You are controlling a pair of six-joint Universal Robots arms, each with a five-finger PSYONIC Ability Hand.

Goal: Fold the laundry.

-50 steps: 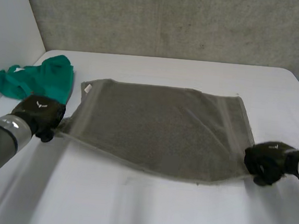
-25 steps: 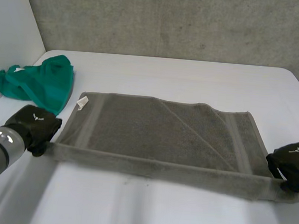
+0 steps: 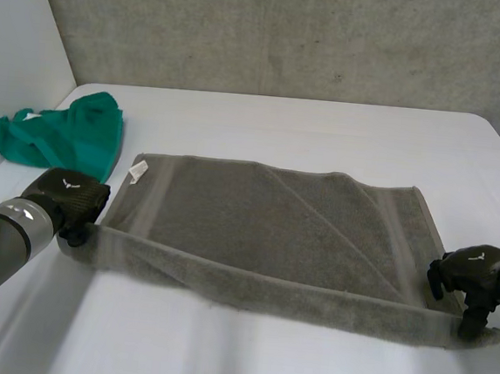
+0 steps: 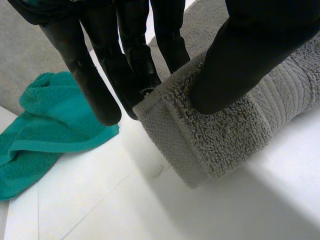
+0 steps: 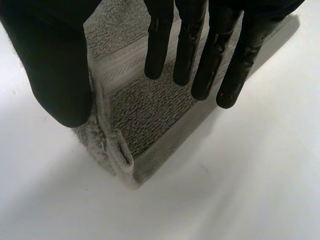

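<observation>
- A grey towel (image 3: 273, 224) lies spread across the middle of the white bench (image 3: 308, 122). Its far part is flat, and its near long edge lies slack between the two hands.
- The left hand (image 3: 66, 202) is at the near left corner. In its wrist view the thumb (image 4: 240, 55) presses down on the thick doubled corner while the fingers (image 4: 135, 60) back it from the other side, so that corner is pinched firmly.
- The corner is raised a little off the bench, with shadow under the edge. I take this as the left hand holding the corner up, not tension on the edge.
- The right hand (image 3: 474, 275) is at the near right corner. Its wrist view shows straight fingers spread well away from the thumb. The hemmed corner rests on the bench beneath that wide gap, so the hand looks open rather than gripping.
- A small white label (image 3: 137, 171) sits at the far left corner, facing up.
- A green cloth (image 3: 61, 140) lies bunched at the far left of the bench, apart from the towel. It is probably waiting its turn.
- I judge the towel only partly folded. The next move needs both near corners secured, otherwise the loose right end may sag and skew the edge.
</observation>
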